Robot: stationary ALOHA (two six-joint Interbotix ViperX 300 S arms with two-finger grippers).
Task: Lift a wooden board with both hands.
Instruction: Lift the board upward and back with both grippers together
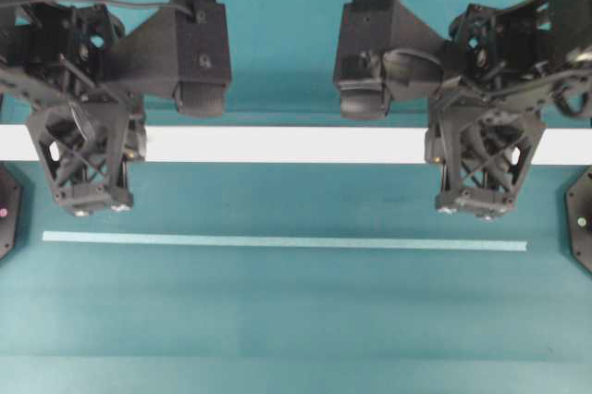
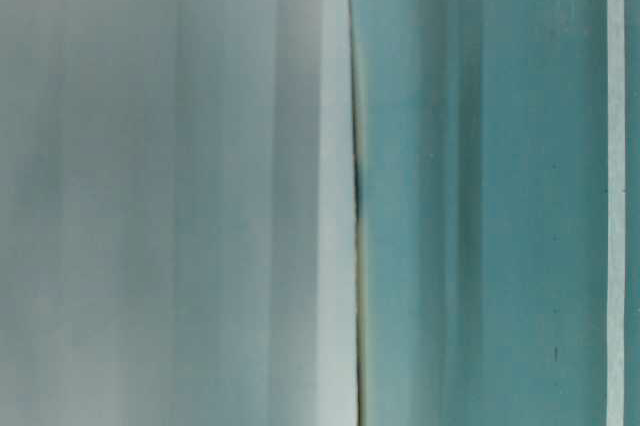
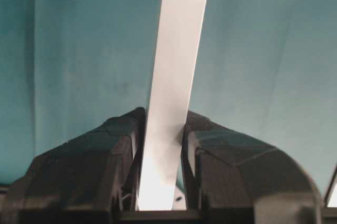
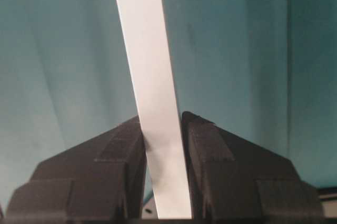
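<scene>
A thin pale strip [image 1: 284, 242] is seen on the teal counter [image 1: 296, 320], parallel to the board [image 1: 287, 144], which is clenched crosswise by the left pincer [image 3: 164, 129] and right pincer [image 4: 162, 124].

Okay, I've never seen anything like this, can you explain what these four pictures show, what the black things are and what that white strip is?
Two black robot arms work over a teal surface. The top-down picture shows both: the left end effector and the right end effector each grip a long white wooden board near its ends. A thinner pale strip lies on the surface, apart from the board. Two pictures come from cameras on the wrists: each looks along the board, pinched between black fingers on the left and on the right. The table-level picture is too blurred and close to say much.
</scene>
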